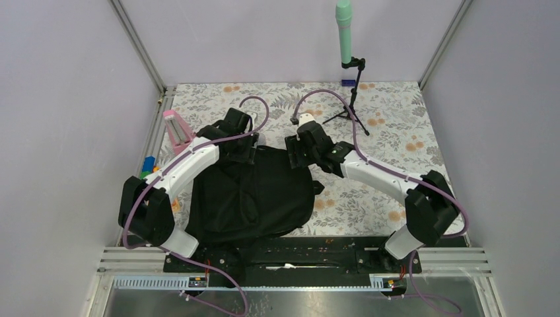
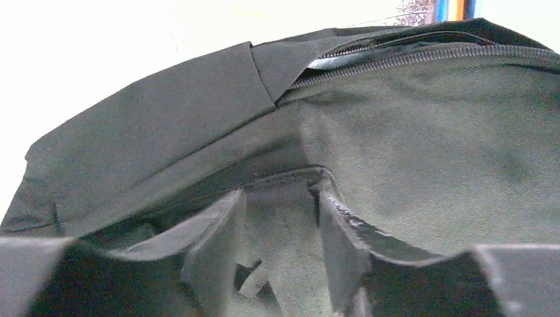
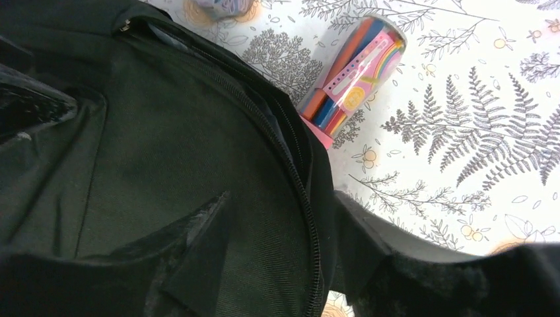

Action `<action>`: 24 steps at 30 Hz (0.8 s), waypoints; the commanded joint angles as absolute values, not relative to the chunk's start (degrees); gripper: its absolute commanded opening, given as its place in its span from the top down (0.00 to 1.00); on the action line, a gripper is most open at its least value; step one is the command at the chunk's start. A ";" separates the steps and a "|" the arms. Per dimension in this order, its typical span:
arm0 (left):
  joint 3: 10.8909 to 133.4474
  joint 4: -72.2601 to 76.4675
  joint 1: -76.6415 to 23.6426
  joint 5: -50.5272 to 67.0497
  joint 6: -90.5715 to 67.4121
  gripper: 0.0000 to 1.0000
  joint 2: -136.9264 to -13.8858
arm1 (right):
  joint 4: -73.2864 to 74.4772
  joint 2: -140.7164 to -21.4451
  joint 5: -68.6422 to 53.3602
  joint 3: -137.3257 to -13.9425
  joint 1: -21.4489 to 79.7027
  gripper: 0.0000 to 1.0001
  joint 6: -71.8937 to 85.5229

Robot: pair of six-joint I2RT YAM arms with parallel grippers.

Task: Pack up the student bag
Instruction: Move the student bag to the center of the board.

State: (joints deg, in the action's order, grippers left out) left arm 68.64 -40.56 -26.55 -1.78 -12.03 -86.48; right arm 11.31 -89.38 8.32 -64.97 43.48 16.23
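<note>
The student bag [image 1: 251, 198], a large black backpack, lies flat in the middle of the floral table, its top end towards the far side. My left gripper [image 1: 241, 142] is down on the bag's far left corner. In the left wrist view it [image 2: 282, 188] stands open with a ridge of bag cloth between its fingers, just below the zip [image 2: 422, 56], which gapes a little. My right gripper [image 1: 300, 148] is at the far right corner. In its own view it [image 3: 280, 198] is open astride the bag's zipped edge [image 3: 290, 172], one finger over the cloth and one over the table.
A pink case of coloured pens [image 3: 356, 72] lies on the table just beyond the bag's top edge; a different pink object shows at the far left in the top view. A tripod holding a green mic [image 1: 345, 30] stands at the back. Small coloured blocks [image 1: 148, 164] sit by the left wall.
</note>
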 commanded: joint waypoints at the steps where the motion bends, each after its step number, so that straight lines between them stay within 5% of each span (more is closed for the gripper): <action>1: 68.00 -38.31 -26.54 -1.18 -12.18 0.65 -85.23 | 10.75 -90.42 4.61 -66.98 42.91 0.56 14.84; 5: 64.65 -38.61 -26.54 -1.08 -13.01 0.89 -83.13 | 10.69 -88.06 0.38 -64.98 42.98 1.00 16.53; 8: 61.76 -38.76 -26.54 -1.00 -13.83 1.00 -81.41 | 9.65 -84.99 -3.85 -61.63 43.10 1.00 19.00; 18: 56.12 -39.28 -26.54 -0.60 -14.86 1.00 -78.18 | 8.68 -83.13 -6.09 -52.37 46.32 1.00 25.66; 20: 55.34 -39.26 -26.54 -0.27 -14.79 1.00 -77.74 | 10.63 -82.68 -4.07 -54.01 46.32 0.91 24.78; 24: 53.72 -38.65 -26.54 1.90 -14.06 1.00 -75.55 | 14.27 -80.73 -0.36 -60.78 46.32 0.55 20.39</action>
State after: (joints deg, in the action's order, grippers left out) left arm 56.55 -32.84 -26.65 -0.21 -14.85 -78.32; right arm 9.13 -83.35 -4.03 -54.02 45.87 23.88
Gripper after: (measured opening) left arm 0.006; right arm 0.311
